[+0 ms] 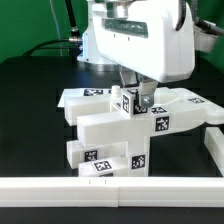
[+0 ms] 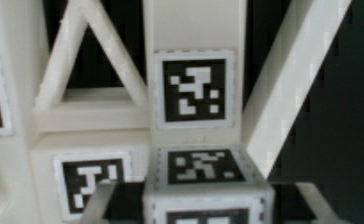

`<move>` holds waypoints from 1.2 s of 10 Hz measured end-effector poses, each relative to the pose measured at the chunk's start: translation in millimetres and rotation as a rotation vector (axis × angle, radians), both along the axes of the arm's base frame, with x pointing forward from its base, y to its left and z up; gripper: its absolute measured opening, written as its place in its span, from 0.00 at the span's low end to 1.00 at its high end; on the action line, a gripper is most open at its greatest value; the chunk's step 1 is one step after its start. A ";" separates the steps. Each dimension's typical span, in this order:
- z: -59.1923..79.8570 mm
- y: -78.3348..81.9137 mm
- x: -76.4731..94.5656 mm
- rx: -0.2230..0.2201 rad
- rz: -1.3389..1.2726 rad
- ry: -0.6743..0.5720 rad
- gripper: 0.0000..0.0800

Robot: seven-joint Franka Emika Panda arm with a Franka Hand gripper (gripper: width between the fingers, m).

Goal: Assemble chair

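Note:
The chair (image 1: 105,135) stands partly joined in mid-table: chunky white blocks with black-and-white tags, stacked in an open frame (image 1: 180,105). My gripper (image 1: 137,104) comes down from above onto its top and is shut on a small tagged cube (image 1: 129,101) that sits against the frame. In the wrist view the same small cube (image 2: 205,172) fills the space between my fingers (image 2: 111,205), and my gripper (image 2: 205,208) holds it by its two sides. Beyond it rises a long tagged block (image 2: 197,90) with slanted white struts beside it.
A long plain white rail (image 1: 100,190) runs along the table's front edge, and another stretch of it (image 1: 214,150) turns up the exterior view's right. The arm's white body (image 1: 140,40) hangs over the chair. The table top (image 1: 30,110) is black.

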State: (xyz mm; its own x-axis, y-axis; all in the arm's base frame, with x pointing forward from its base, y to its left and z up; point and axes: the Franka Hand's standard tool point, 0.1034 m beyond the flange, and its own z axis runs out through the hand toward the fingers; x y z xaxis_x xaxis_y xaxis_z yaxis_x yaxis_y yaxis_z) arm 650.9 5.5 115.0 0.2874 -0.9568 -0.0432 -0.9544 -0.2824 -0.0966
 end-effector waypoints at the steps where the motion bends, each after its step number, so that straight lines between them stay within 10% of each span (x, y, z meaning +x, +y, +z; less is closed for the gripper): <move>1: -0.1 1.9 0.1 0.016 -0.092 0.005 0.36; 8: -0.6 10.2 1.0 0.072 -0.424 0.028 0.43; 10: 2.2 10.4 2.1 0.069 -0.366 0.019 0.77; 12: 15.7 18.0 1.5 0.072 -0.279 -0.002 0.80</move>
